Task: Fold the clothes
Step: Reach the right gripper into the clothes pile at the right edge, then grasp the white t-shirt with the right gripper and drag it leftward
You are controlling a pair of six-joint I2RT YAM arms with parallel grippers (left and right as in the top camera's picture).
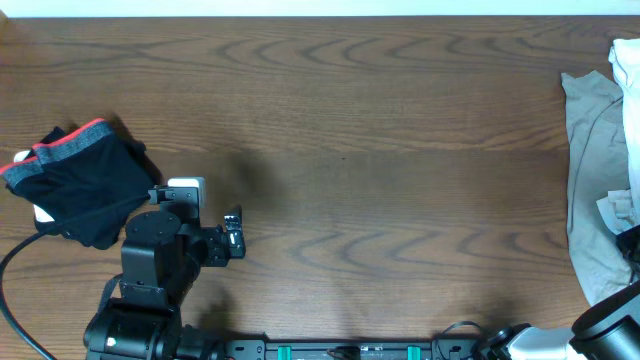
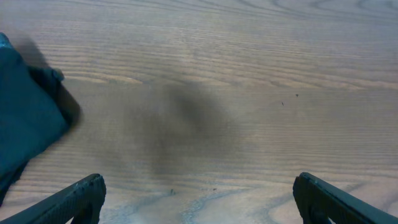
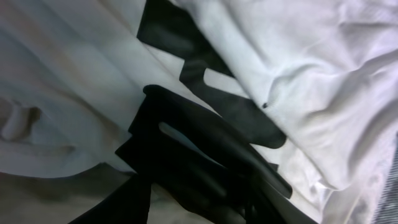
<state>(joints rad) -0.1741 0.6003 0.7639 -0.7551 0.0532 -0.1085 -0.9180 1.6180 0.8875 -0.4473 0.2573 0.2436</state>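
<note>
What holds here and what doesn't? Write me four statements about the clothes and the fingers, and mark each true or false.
1. A dark cloth garment with a red band lies near the left end of the brown wooden table. True.
2. The left fingers are shut on that garment. False: they stand wide apart over bare wood beside it.
3. The white T-shirt with dark printed letters is spread flat mid-table. False: it lies crumpled at the right edge.
4. The black right fingers rest against the white T-shirt. True.
</note>
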